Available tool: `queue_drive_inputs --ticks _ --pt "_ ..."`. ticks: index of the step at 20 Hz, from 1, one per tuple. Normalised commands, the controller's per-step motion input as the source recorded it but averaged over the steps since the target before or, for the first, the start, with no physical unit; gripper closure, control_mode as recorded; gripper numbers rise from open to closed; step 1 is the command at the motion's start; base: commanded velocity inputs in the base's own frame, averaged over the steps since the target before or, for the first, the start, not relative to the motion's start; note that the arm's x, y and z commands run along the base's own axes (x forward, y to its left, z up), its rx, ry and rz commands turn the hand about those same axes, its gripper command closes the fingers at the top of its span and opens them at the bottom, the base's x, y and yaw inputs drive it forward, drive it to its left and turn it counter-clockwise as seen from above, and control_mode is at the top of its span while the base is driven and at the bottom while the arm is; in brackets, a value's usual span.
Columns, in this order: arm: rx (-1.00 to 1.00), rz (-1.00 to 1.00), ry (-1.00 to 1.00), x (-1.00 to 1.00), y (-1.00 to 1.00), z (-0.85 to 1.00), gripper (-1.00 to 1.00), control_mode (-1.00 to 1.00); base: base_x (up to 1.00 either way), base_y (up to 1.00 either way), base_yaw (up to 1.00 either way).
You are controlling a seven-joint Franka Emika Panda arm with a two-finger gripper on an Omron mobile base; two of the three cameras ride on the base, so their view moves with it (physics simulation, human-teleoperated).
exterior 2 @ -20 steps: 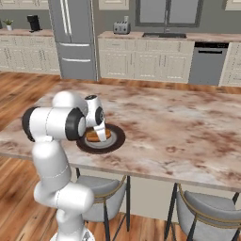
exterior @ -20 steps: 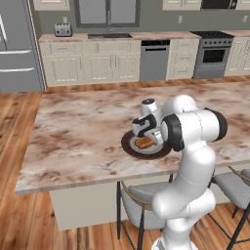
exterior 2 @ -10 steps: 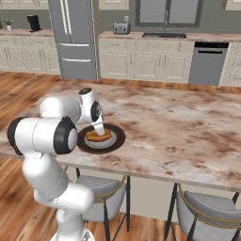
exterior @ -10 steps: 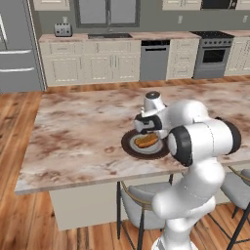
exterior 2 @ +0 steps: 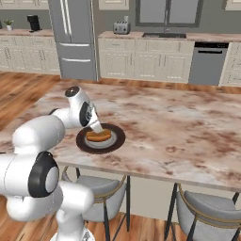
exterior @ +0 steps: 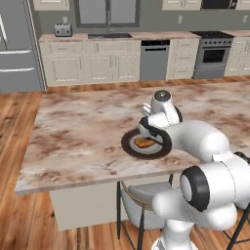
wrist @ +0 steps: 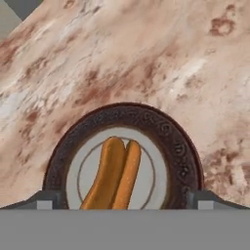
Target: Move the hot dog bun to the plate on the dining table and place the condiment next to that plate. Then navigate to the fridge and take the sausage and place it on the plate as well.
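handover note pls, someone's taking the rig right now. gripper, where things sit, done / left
Gripper: open, holding nothing, hanging just above the plate.
Hot dog bun: lying in the pale centre of the plate, on the dining table near its front edge, free of the fingers.
Fridge: across the room behind the table, doors shut.
Done: bun on the plate.
Left: set the condiment beside the plate, then drive to the fridge, take out the sausage and put it on the plate. I can't spot either the condiment or the sausage in these pictures.
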Motion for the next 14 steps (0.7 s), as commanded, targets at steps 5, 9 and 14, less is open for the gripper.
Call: queue_drive_inputs --ticks 5,9,14 --pt "-0.15 0.34 0.01 -0.62 0.01 0.71 -1.00 -1.00 0.00 0.00 0.00" --pt "-0.18 0.34 0.01 -0.71 0.00 0.55 -1.00 -1.00 0.00 0.00 0.00" --pt "-0.17 0.25 0.00 -0.86 0.00 0.22 -1.00 -1.00 0.00 0.00 0.00"
